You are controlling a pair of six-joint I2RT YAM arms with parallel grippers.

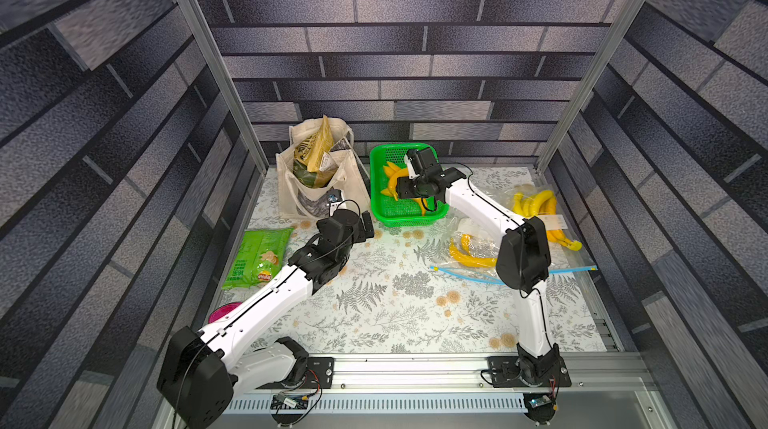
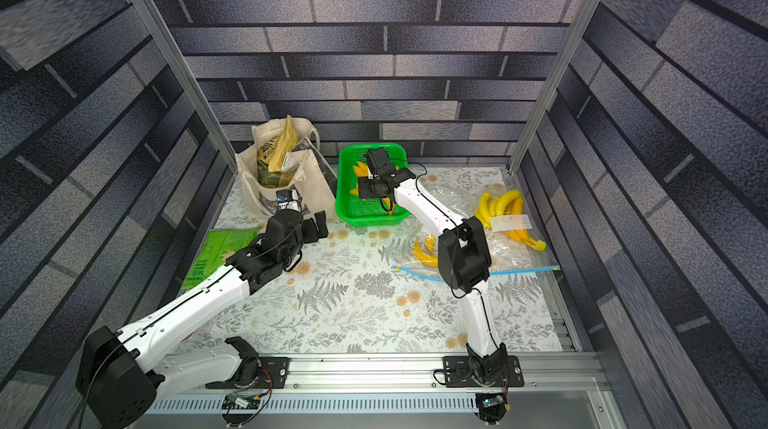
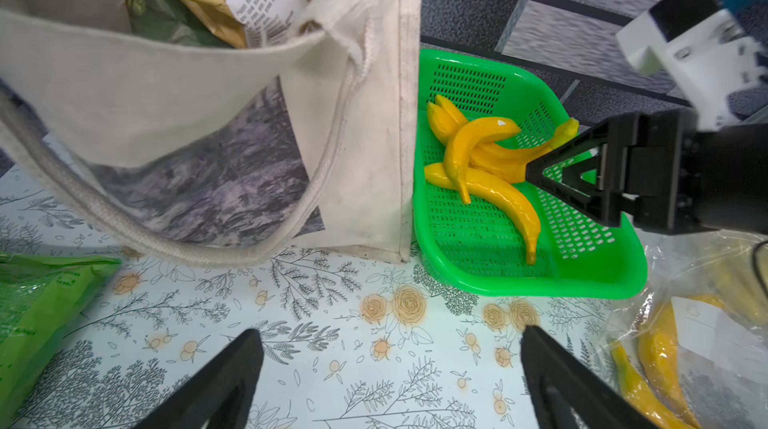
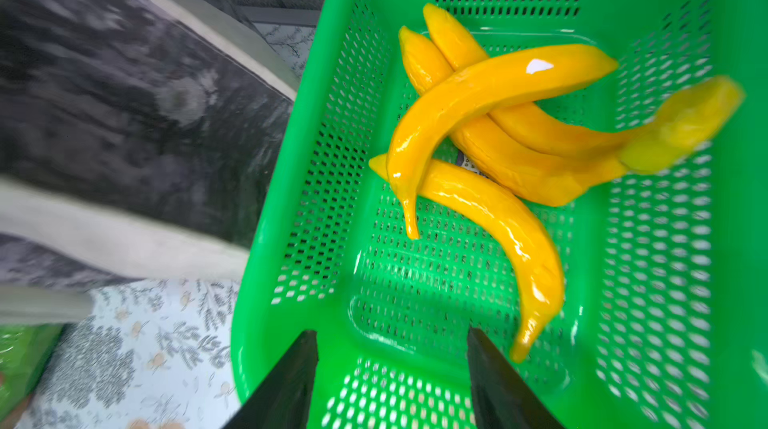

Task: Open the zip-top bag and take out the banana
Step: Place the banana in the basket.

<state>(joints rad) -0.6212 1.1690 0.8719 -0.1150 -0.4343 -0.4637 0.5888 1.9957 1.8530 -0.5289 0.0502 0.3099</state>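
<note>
The clear zip-top bag (image 1: 577,256) (image 2: 536,254) lies at the table's right side, its blue zip strip (image 1: 457,274) toward the front. Yellow bananas (image 1: 534,202) (image 2: 498,203) show through the plastic. My right gripper (image 4: 392,333) (image 1: 401,194) hangs open over the green basket (image 4: 291,240) (image 1: 409,219), with nothing between its fingers. Several loose bananas (image 4: 490,90) (image 3: 478,136) lie crossed in that basket. My left gripper (image 3: 389,333) (image 1: 368,227) stands wide open above the bare tablecloth, just left of the basket, holding nothing.
A cream tote bag (image 1: 316,173) (image 3: 365,156) full of packets stands at the back left, against the basket. A green chips packet (image 1: 257,258) lies at the left edge. A pink object (image 1: 220,312) peeks from under my left arm.
</note>
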